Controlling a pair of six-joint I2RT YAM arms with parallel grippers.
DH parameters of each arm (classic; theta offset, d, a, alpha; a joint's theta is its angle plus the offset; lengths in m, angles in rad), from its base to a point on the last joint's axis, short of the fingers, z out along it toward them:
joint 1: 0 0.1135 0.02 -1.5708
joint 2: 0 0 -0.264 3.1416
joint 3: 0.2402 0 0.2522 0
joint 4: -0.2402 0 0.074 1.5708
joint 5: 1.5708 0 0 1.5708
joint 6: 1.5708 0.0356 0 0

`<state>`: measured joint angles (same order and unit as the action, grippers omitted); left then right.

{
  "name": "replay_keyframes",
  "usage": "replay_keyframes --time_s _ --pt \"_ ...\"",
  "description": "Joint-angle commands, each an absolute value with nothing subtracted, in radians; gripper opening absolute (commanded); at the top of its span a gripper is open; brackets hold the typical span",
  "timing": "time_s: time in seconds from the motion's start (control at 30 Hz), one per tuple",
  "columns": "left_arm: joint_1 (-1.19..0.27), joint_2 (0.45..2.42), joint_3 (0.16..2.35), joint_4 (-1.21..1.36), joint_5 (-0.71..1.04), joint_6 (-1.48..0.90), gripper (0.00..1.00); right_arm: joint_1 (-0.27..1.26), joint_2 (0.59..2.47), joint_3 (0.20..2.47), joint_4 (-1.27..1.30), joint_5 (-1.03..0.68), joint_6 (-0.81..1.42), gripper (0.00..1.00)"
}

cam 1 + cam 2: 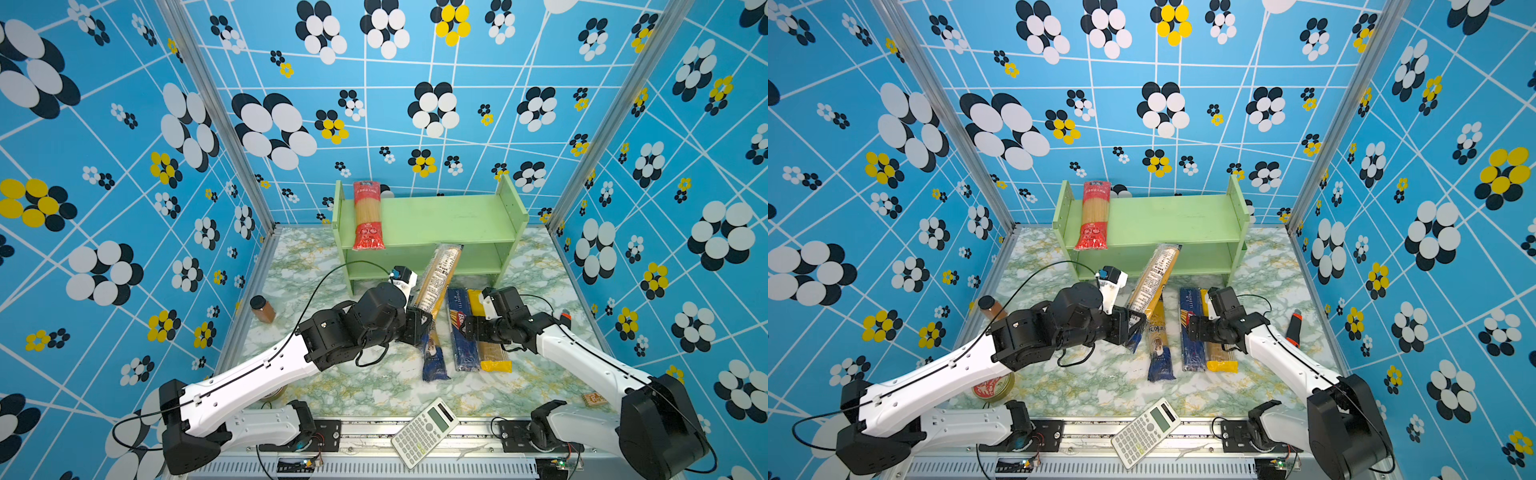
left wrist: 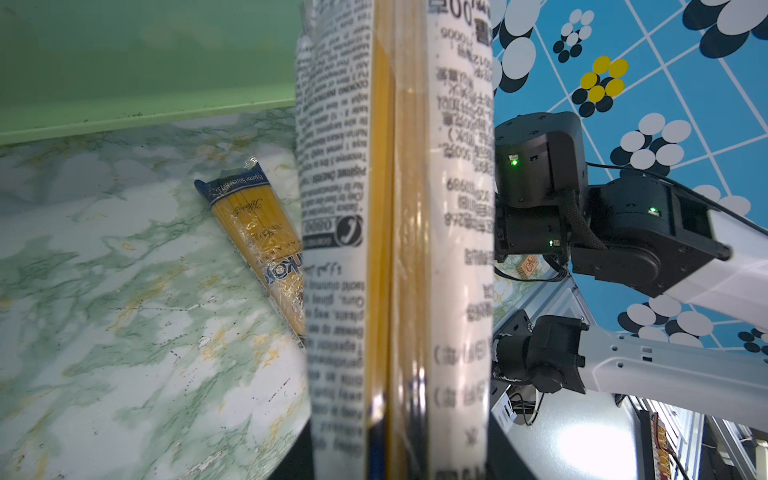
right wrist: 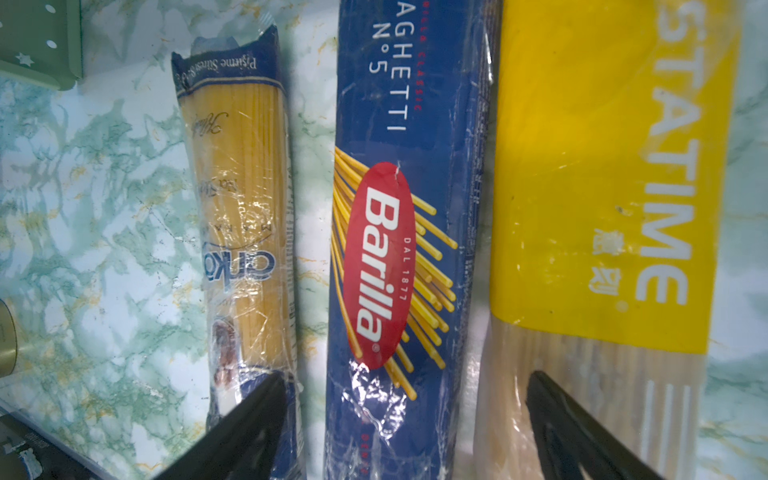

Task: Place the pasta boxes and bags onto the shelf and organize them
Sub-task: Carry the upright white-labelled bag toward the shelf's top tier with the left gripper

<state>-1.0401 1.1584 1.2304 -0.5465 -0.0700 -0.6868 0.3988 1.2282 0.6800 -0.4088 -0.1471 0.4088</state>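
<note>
Spaghetti bag [image 1: 441, 274] sits clenched in my left fingers [image 1: 420, 328]; my right fingers [image 3: 249, 419] hang released over the Barilla box [image 3: 399, 249].

Crinkly glossy plastic navy-ended bag [image 3: 241, 187], matt painted shelf [image 1: 440, 220], smooth marble-print tabletop [image 1: 365, 390]

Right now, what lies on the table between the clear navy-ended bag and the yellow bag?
The dark blue Barilla box lies between the navy-ended bag and the yellow bag, clearest in the right wrist view.
</note>
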Motion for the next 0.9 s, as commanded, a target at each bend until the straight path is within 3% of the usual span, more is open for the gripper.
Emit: replay_keyframes --time_s 0.0,0.87 --pt "-1.028 1.163 1.338 -0.388 -0.149 -0.630 0.00 0.406 1.241 0.689 -0.418 -0.149 0.421 0.92" --pt "-0.912 1.542 1.805 -0.313 -0.484 -0.413 0.00 0.406 1.201 0.696 -0.441 -0.147 0.408 0.92"
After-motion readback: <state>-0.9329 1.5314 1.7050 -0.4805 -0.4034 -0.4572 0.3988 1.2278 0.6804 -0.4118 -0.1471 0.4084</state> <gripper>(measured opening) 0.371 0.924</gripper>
